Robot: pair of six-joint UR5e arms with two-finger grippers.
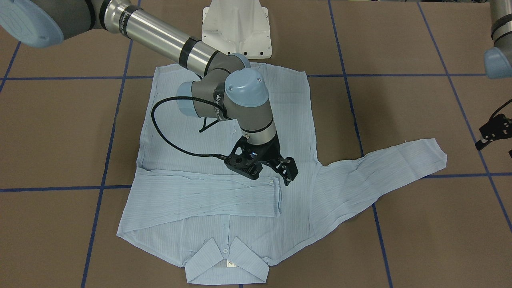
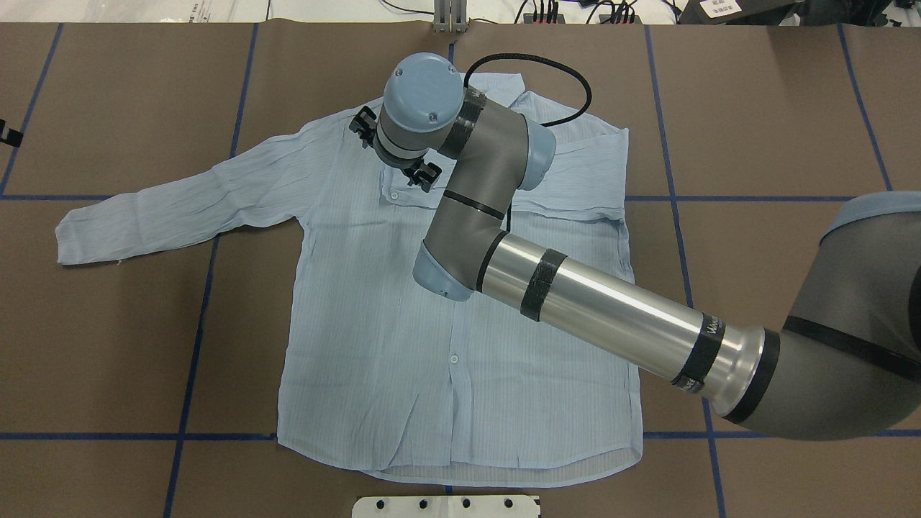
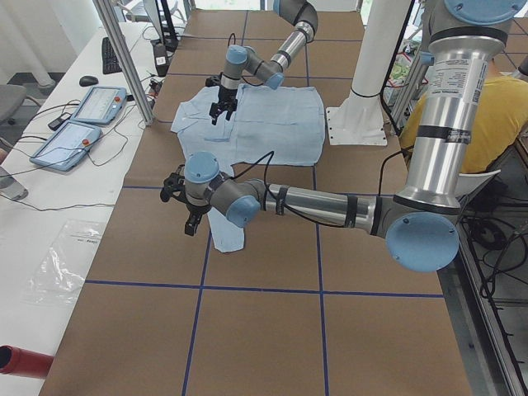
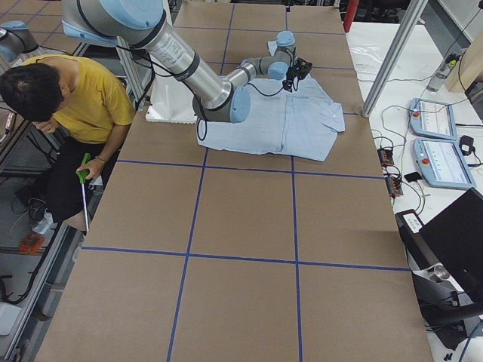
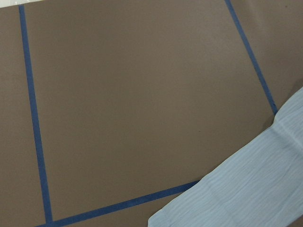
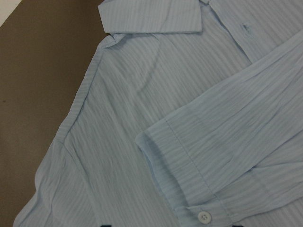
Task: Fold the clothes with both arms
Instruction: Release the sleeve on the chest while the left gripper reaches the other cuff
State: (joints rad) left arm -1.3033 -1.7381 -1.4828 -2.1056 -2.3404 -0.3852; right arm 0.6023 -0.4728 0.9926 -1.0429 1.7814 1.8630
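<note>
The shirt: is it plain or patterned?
Shirt: light blue with fine stripes, clearest in the right wrist view.

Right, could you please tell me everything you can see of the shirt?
The shirt is light blue, thin and finely striped, with a collar, white buttons and a small white neck label. It lies flat, front up and buttoned, on the brown table. One sleeve is folded across the chest; the other sleeve stretches sideways. The open right gripper hangs just over the folded cuff.

We see the left gripper (image 1: 494, 132) cut off at the edge, its jaws unreadable; the right arm (image 2: 590, 302) hides part of the shirt (image 2: 360, 324).
</note>
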